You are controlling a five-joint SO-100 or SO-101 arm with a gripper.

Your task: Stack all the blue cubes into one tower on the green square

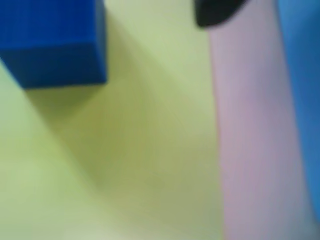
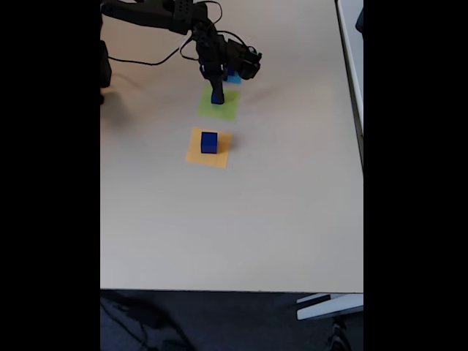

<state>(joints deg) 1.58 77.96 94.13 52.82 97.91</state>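
Blue cube at gripper [image 2: 216, 96]: sits on the green square [image 2: 221, 108], near that patch's upper left in the fixed view. In the wrist view a dark blue cube [image 1: 55, 42] fills the upper left corner with green beneath it and a shadow running down and right.

Second blue cube [image 2: 209, 142]: stands alone on the orange square [image 2: 208, 148], well apart from the green one and nearer the camera. Judged to be the next piece for the tower.

Gripper [image 2: 217, 93]: points down at a slight tilt at the first cube, fingers flanking it. A dark fingertip [image 1: 215, 12] shows at the top of the wrist view. The jaws stand part open, not gripping the cube.

Reason for pose: judged a near-vertical approach, suited to grasping a cube.

Light-blue square [image 2: 234, 76]: lies just beyond the green patch, mostly covered by the arm [image 2: 175, 14]. A blue strip at the right edge of the wrist view matches it, with a bare strip of bench between.

Bench [image 2: 278, 219]: broad open surface toward the camera and to the right; edges far from the patches.

Cable [image 2: 146, 60]: trails left of the arm, away from the squares.
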